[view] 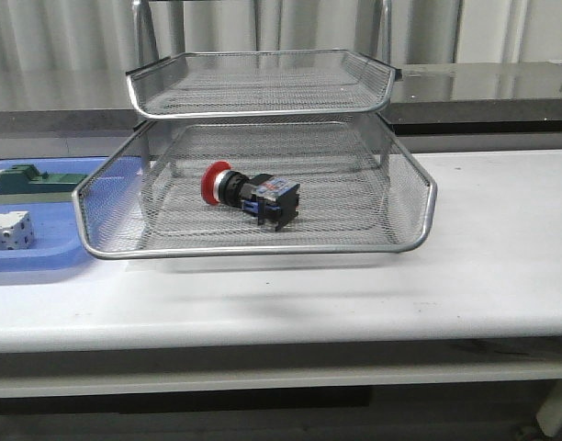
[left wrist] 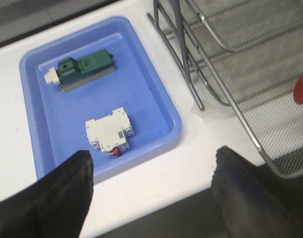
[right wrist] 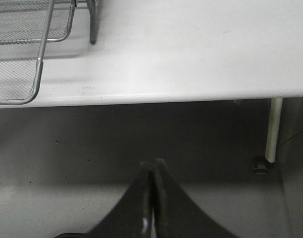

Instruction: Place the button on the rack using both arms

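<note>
1. Already the button (view: 251,196) lies on its side in the pulled-out lower tray of the rack (view: 263,165), so the task looks nearly done.
2. Ahead of the left pincer (left wrist: 151,191), whose fingers stand wide apart and hold nothing, lies a blue tray (left wrist: 161,106); the button's red head shows further off to one side.
3. The right pincer (right wrist: 152,198) is pressed together, empty, high in front of the tabletop (right wrist: 191,49) edge.
4. The button seems light, stiff and rounded; the block body gives the surest hold.

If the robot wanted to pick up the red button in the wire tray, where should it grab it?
Probably the black collar and block body of the button, from above with fingers front and back: it lies on its side, and the rack walls block side approaches, with an upper tray close overhead.
</note>
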Action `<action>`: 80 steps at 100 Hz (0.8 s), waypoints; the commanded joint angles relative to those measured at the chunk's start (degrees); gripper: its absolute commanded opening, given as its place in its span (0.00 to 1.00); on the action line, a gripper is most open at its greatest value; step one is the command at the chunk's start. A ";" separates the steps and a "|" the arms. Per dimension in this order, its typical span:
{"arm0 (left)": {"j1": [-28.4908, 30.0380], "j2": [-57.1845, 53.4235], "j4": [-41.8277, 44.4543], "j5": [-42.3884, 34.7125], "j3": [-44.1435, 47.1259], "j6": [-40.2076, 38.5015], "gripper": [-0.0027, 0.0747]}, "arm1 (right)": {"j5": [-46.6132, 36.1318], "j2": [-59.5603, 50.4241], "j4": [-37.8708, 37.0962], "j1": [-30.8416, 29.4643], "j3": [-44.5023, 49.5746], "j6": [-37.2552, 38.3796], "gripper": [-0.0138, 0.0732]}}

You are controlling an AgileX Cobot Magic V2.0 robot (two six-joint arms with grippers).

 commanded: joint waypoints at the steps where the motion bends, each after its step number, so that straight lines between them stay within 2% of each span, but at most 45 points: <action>1: 0.17 -6.05 -4.09 -11.57 4.66 -0.53 0.65 | -3.45 0.20 -0.77 -0.26 -2.06 -0.12 0.08; 40: 0.17 -27.02 -8.40 -32.36 29.43 -0.53 0.65 | -3.45 0.20 -0.77 -0.26 -2.06 -0.12 0.08; 58: 0.17 -34.67 -9.85 -36.25 36.54 -0.53 0.65 | -3.45 0.20 -0.77 -0.26 -2.06 -0.12 0.08; 80: 0.17 -39.69 -9.85 -40.12 40.61 -0.53 0.65 | -3.45 0.20 -0.77 -0.26 -2.06 -0.12 0.08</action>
